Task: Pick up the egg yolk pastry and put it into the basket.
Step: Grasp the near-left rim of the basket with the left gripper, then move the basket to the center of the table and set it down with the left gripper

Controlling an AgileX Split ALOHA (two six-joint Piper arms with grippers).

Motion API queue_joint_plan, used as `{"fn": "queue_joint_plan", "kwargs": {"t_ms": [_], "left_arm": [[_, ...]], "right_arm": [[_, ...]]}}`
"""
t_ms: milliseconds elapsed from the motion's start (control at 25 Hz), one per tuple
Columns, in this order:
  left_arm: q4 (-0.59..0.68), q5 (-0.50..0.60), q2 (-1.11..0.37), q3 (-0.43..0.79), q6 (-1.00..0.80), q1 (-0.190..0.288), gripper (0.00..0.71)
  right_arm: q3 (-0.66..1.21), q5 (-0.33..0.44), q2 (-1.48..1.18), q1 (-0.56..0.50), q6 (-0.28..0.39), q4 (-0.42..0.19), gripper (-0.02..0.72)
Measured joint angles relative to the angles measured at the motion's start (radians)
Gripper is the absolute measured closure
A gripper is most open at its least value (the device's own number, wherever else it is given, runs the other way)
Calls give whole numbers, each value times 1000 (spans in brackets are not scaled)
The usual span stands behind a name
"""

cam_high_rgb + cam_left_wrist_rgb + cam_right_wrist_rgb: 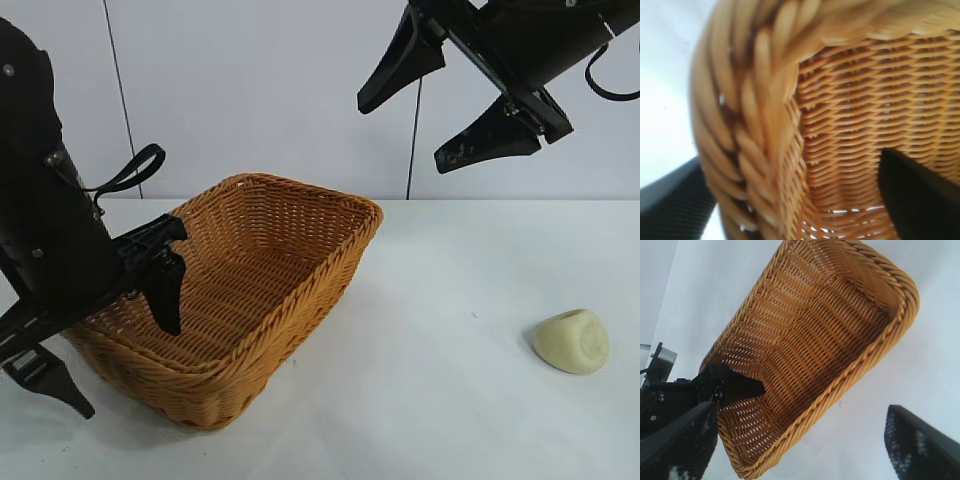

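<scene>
The left tool [115, 345] straddles the near left wall of the basket [300, 290]: 1 finger [168, 290] hangs inside over the woven floor, the other [50, 382] sits outside by the base. In the left wrist view the braided rim [755, 115] runs between the 2 fingers, which stand wide apart on either side of it; whether they press the wicker I cannot tell. The left arm leans steeply down over that corner. The right tool [440, 100] hangs high above the tabletop [430, 400], its fingers spread wide apart and holding nothing, angled down toward the basket. The egg yolk pastry [571, 341] lies on the tabletop, well apart from the basket, on the right arm's side.
</scene>
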Motion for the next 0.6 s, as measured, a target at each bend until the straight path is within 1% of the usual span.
{"fn": "queue_joint_plan", "kwargs": {"t_ms": [40,160,240,320,440,520,600], "left_arm": [[-11,-3,0,0,-13,1,567],[-32,-10,0,0,14,10,573],[-57,-8,-7,-1,71,27,573],[-100,0,-16,-6,176,73,573],[-226,42,-21,-25,435,168,573],[-268,74,-21,-41,606,225,573],[-279,106,-21,-66,702,267,573]], "right_arm": [[0,-1,0,0,0,0,80],[0,-1,0,0,0,-1,80],[0,-1,0,0,0,-1,80],[0,-1,0,0,0,-1,80],[0,-1,0,0,0,-2,80],[0,-1,0,0,0,-2,80],[0,-1,0,0,0,-3,80]]}}
